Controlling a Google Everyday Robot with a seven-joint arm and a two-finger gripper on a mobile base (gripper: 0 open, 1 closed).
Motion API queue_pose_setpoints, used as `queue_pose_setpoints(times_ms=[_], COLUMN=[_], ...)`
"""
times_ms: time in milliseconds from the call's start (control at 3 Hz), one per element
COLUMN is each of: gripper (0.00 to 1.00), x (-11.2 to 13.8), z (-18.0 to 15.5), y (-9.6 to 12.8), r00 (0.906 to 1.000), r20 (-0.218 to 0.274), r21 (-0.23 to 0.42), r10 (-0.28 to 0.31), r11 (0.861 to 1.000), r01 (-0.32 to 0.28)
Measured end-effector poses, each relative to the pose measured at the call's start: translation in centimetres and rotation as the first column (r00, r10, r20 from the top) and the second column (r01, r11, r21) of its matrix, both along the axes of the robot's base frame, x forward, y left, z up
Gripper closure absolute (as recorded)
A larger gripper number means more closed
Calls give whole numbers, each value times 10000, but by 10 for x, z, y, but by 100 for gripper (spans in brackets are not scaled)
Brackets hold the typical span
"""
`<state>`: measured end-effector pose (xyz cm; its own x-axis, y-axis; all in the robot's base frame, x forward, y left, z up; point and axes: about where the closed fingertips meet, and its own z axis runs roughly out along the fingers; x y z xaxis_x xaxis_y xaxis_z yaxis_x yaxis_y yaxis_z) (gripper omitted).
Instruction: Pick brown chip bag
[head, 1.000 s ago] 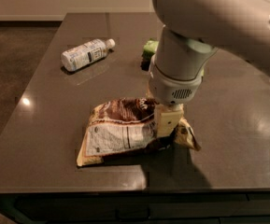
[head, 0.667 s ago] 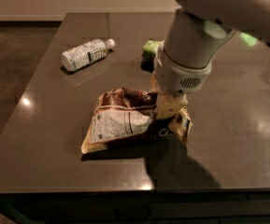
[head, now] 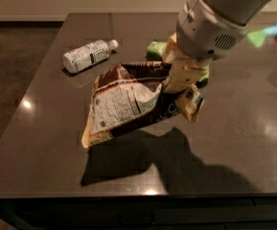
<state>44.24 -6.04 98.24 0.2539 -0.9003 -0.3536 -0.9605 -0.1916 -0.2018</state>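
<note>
The brown chip bag (head: 128, 104) is brown and cream-yellow with a white nutrition-label panel. It hangs in the air above the dark table (head: 234, 143), tilted, with its shadow on the table below. My gripper (head: 176, 86) is shut on the bag's right part and holds it up. The big white arm comes in from the upper right and hides the bag's top right corner.
A white plastic bottle (head: 87, 55) lies on its side at the back left of the table. A small green bag (head: 157, 48) lies at the back, partly behind my arm. The table's front edge runs along the bottom of the view.
The chip bag was lying flat on the table under my gripper. It has since been lifted off the surface and now hangs tilted from the gripper.
</note>
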Motion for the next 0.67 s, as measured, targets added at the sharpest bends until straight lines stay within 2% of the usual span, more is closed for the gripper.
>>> queue_pose_setpoints(times_ms=[333,667], gripper=[100,100], x=[2,5], z=[41,59], y=[2,3], r00=[9994,9991], r20=[105,201], r21=[1024,1412], r10=[324,385], r11=[9942,9891], r01=[-333,-409])
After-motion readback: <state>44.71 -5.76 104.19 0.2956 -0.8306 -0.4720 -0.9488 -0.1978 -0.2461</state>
